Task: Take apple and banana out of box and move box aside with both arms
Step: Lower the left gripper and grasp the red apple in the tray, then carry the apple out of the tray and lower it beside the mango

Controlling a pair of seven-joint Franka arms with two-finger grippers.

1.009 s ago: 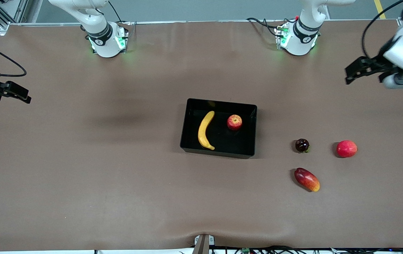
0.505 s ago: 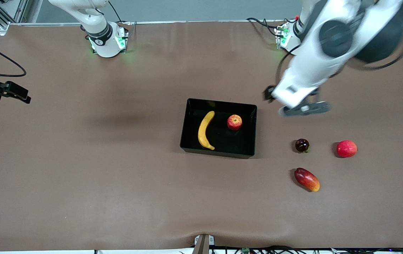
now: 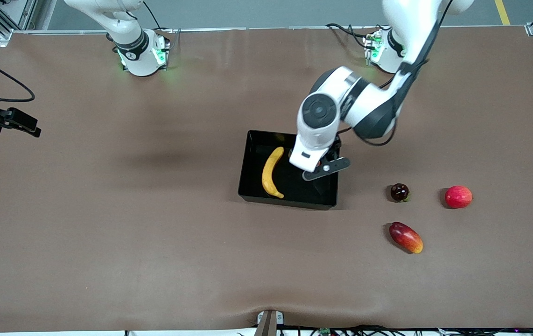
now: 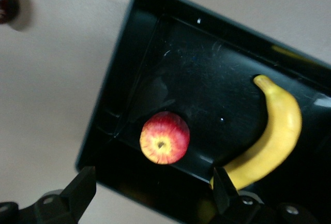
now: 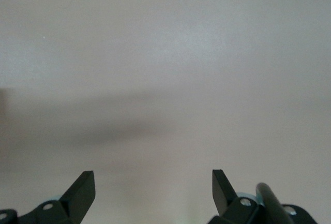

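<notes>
Your left end effector (image 4: 150, 195) hangs over the box (image 3: 252, 179) with its fingers (image 4: 83, 188) spread wide and nothing between them. In the left wrist view the apple (image 4: 164, 137) sits almost straight below the gap, just off its centre line, so the coming move looks like a plain descent with a small correction rather than a sideways reach. The apple lies in the part of the box toward the left arm's end of the table, close to the wall there; in the front view the arm's wrist hides it. Watch that wall as you lower: one finger will likely pass near it.

The banana (image 3: 271, 172) lies in the other part of the box, toward the right arm's end, well apart from the apple. Its long axis runs roughly from the robots' edge of the table toward the camera's edge, curving slightly.

The box stands near the middle of the table (image 3: 108, 233). The left arm is clearly the nearer one to both fruits.

Your right end effector (image 3: 17, 122) waits by the table edge at the right arm's end, fingers (image 5: 83, 188) apart and empty over bare table.

Three other fruits lie on the table toward the left arm's end, outside the box: a small dark fruit (image 3: 399, 192), a plain red fruit (image 3: 458, 196) and a long red-and-yellow fruit (image 3: 406, 237).
</notes>
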